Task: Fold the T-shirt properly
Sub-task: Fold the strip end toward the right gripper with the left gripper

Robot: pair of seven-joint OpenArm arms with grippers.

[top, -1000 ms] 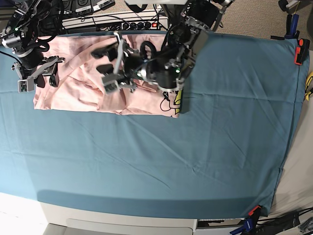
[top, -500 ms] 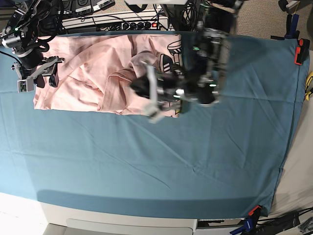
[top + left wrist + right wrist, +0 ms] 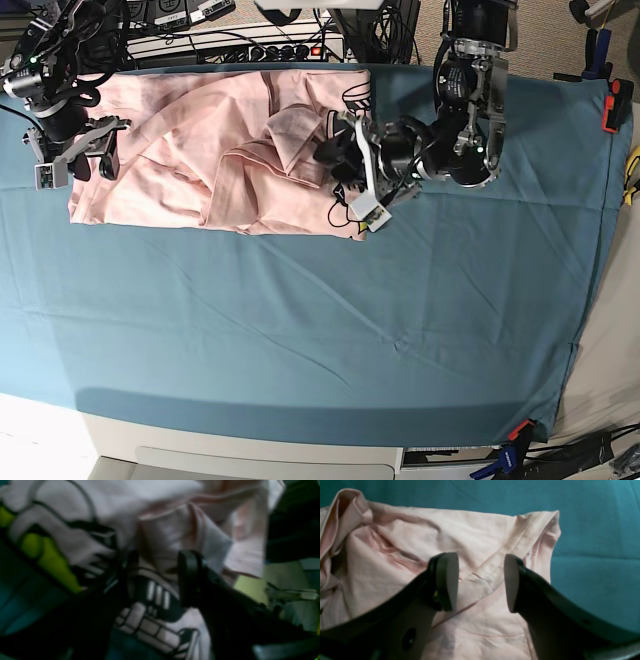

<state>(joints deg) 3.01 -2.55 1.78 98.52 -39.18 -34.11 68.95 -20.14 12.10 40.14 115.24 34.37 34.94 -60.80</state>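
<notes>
The T-shirt [image 3: 200, 150] lies bunched at the far left of the teal cloth [image 3: 330, 320]. The left gripper [image 3: 352, 170] has swung right to its printed edge, jaws apart around cloth. The right gripper [image 3: 75, 150] waits open, so folding continues.

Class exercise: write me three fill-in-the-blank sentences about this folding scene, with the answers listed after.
1. The T-shirt lies on a cloth coloured ____.
2. In the right wrist view, the right end effector has its jaws ____.
3. The T-shirt's fabric is pale ____.

Answers: teal; open; pink
</notes>
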